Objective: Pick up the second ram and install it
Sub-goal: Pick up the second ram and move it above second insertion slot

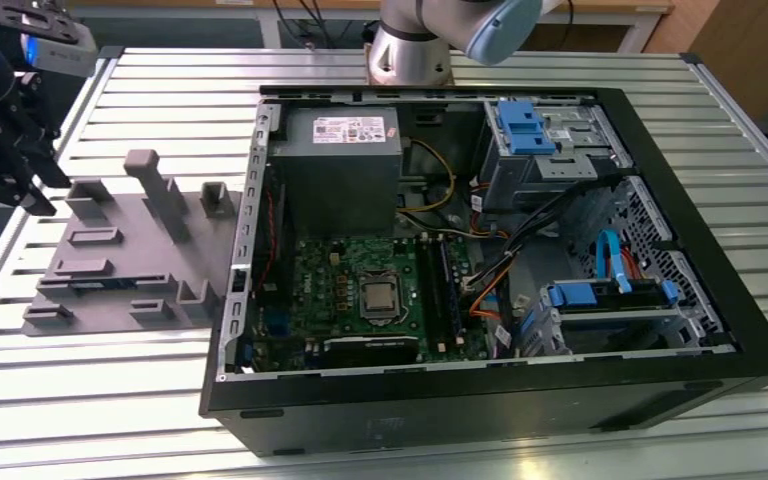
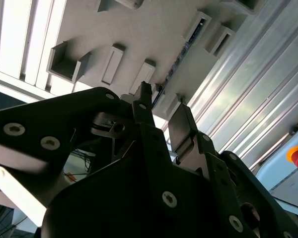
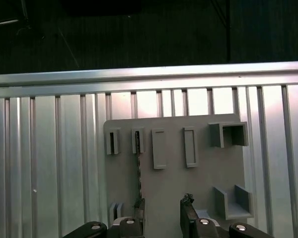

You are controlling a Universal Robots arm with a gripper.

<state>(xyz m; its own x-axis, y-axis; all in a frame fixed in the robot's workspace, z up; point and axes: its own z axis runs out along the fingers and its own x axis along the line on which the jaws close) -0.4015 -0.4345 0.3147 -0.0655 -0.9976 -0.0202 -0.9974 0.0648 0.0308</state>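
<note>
The second ram (image 3: 138, 173), a long narrow circuit-board stick, stands on edge in a slot of the grey plastic fixture with upright pegs (image 3: 188, 183). Its long axis runs flat along the fixture's plate, from a slotted block toward the claw (image 3: 163, 206). Both wrist views show it edge-on. In the second wrist view the second ram (image 2: 180, 56) is a thin dark strip with blue glints; chips and label cannot be made out.

The black two-finger claw (image 2: 161, 106) is parted to a moderate gap and holds nothing. One finger lines up with the ram's near end; contact cannot be told.

In the exterior view the claw (image 1: 31, 185) hangs over the slatted metal surface (image 1: 157, 90), on the side of the fixture (image 1: 131, 250) away from the open black computer case (image 1: 704, 300).
</note>
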